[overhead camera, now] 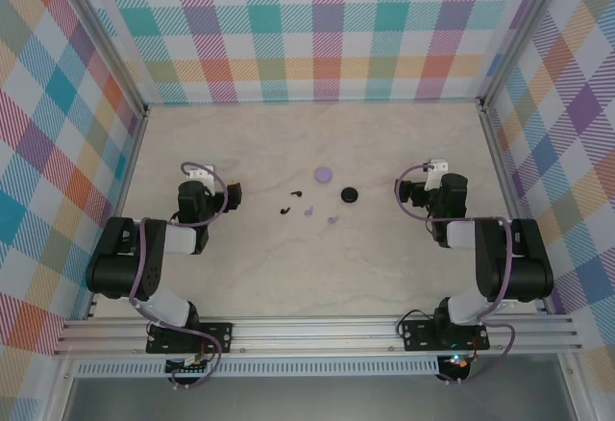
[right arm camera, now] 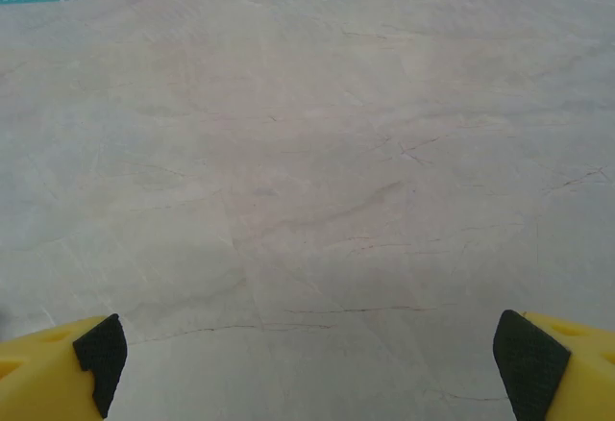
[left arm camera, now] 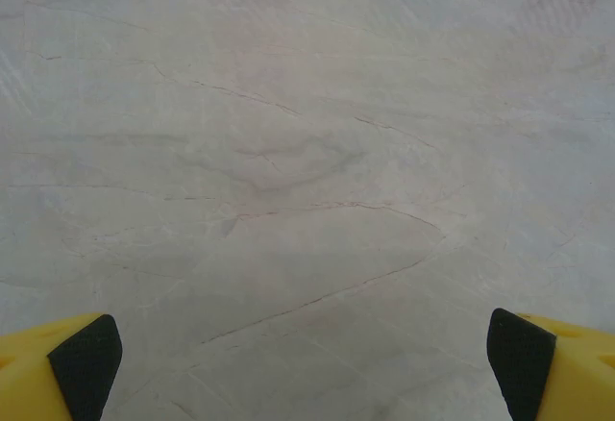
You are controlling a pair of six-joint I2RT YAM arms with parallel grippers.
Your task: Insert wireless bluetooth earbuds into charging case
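Two black earbuds (overhead camera: 295, 193) (overhead camera: 284, 211) and two pale lilac earbuds (overhead camera: 309, 212) (overhead camera: 333, 219) lie loose mid-table. Just behind them sit a round lilac charging case (overhead camera: 324, 174) and a round black case (overhead camera: 350, 194). My left gripper (overhead camera: 202, 179) rests left of the cluster, well apart from it. In the left wrist view the left gripper (left arm camera: 303, 363) is open, its yellow fingers (left arm camera: 58, 368) wide apart over bare table. My right gripper (overhead camera: 424, 183) sits right of the black case. It is open (right arm camera: 307, 363) too, nothing between its black pads (right arm camera: 524, 354).
The pale marbled tabletop (overhead camera: 288, 277) is ringed by checked fabric walls (overhead camera: 307, 27) at the back and both sides. Aluminium rails (overhead camera: 317, 330) carry the arm bases along the near edge.
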